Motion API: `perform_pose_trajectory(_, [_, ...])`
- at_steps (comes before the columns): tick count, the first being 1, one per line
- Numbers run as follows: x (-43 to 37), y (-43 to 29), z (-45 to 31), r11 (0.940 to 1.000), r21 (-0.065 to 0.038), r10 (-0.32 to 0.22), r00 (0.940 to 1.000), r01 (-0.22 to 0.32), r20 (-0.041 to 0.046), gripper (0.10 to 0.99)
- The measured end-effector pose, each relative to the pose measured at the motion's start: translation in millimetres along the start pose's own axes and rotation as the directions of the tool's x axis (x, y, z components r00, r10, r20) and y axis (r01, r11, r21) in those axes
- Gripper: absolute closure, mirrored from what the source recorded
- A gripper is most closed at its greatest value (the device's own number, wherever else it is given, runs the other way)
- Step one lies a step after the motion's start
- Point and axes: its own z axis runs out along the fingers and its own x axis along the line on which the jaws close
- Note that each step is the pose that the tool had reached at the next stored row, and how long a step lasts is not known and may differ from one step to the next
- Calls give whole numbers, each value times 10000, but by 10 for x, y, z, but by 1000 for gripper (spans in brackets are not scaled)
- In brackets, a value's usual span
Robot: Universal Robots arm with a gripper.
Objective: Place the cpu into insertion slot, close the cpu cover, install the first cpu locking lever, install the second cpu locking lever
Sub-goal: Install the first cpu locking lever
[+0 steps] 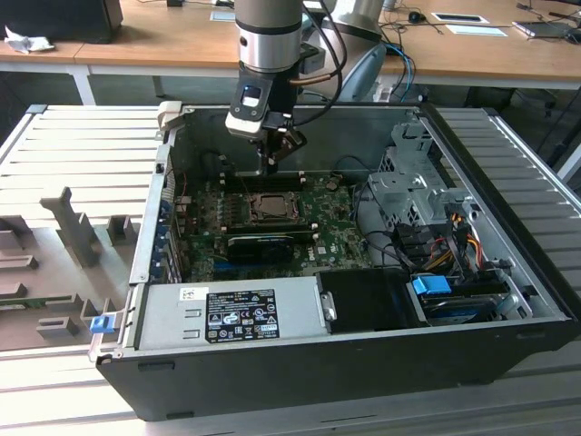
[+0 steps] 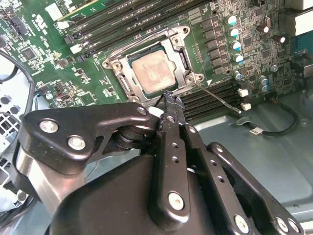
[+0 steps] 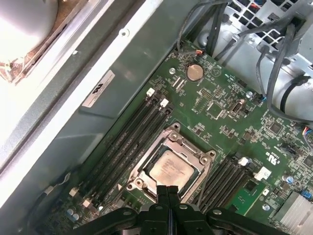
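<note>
At the exterior view's left, on the table (image 1: 82, 136): grey holder blocks (image 1: 65, 227), well apart from the work. Toward the middle: the open computer case (image 1: 363, 363), with the green motherboard (image 1: 331, 232) lying flat inside. Right above the board: the gripper (image 1: 270, 166), pointing straight down. At the exterior view's right, inside the case: a bunch of cables (image 1: 436, 241).

Fingers (image 3: 163, 198) squeezed tight together in both wrist views, with nothing seen between them.

Now the worry, only a guess. Tips still a few cm above a thin silver lever (image 2: 220, 100) and the cpu cover (image 2: 146, 47). With a push a bit off the mark: a slip off the thin lever and a scratch on the green board. With a push too hard: a bent lever. Hard to tell if hooked down or loose; if loose, could spring up and let the cover lift.

Now the cpu (image 2: 156, 72): flat in the insertion slot (image 2: 116, 65), silver top showing through the window of the cover, with the cover down around it. A few cm below the fingertips, not between them. In the exterior view, right under the gripper. Fingertips not touching the cover's edge.
</note>
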Motion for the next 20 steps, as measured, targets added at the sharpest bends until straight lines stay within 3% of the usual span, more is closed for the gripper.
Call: perform_pose_trajectory(20, [0,0,0,9952,1,-975,9952,975,-49,980])
